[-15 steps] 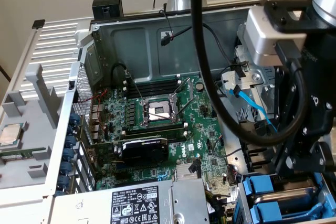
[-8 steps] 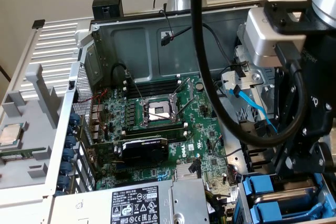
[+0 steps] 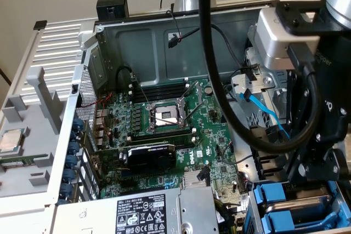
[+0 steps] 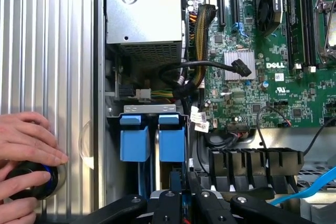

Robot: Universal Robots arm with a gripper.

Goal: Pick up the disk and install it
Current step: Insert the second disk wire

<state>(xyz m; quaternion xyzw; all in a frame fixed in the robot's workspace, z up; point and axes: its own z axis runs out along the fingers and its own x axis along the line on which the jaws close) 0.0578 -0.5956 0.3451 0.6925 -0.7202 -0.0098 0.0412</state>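
Observation:
My gripper (image 4: 181, 203) hangs over the drive cage at the case's corner. Its black fingers (image 4: 167, 203) are drawn close together on a narrow dark slab with a blue edge, the disk (image 4: 176, 178), seen end-on. Just beyond the disk, two blue carrier fronts (image 4: 133, 137) (image 4: 172, 137) stand side by side in the cage. In the exterior view the arm (image 3: 321, 113) comes down at the exterior view's right. Its lower end sits right above the blue carriers (image 3: 277, 197).
A person's hand (image 4: 26, 140) rests on a black puck (image 4: 29, 182) on the ribbed side panel (image 4: 47, 51). The motherboard (image 3: 175, 130), black cable bundles (image 4: 210, 66), a blue cable (image 3: 269, 113) and the power supply box (image 4: 144, 17) crowd the cage.

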